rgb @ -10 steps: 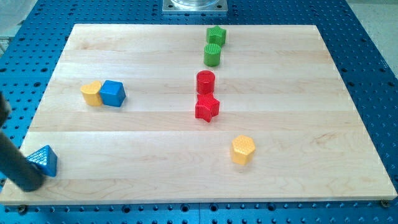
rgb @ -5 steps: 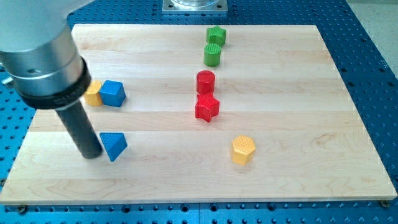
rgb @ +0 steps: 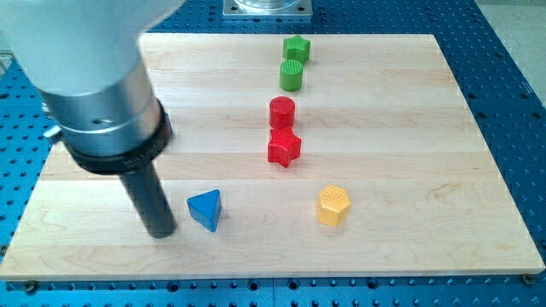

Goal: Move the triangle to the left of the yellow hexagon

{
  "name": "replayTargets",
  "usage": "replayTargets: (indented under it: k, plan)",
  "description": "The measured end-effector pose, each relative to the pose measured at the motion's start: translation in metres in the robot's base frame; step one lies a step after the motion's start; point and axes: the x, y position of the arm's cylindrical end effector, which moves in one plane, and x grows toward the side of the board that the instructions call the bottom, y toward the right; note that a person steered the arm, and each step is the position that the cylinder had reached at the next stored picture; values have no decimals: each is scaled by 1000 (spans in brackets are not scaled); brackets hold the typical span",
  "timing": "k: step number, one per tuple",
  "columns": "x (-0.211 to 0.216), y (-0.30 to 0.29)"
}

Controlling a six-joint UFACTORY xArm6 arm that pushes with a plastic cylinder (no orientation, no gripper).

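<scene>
Tip down near the bench's bottom edge, just left of the blue triangle, small gap between. Triangle well left of the yellow hexagon. No fingers here, only a rod.

The triangle just right of my tip is blue; the rod is black. Further right, the hexagon is yellow. Above them, the star and cylinder are red, another cylinder and star green. The board is pale wood with stripes.
</scene>
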Motion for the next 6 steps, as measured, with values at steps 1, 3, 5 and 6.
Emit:
replayTargets:
  k: [1,3,5,6]
  plan:
    - [3,9]
    - [-4,37]
    - [-3,56]
    - [-22,30]
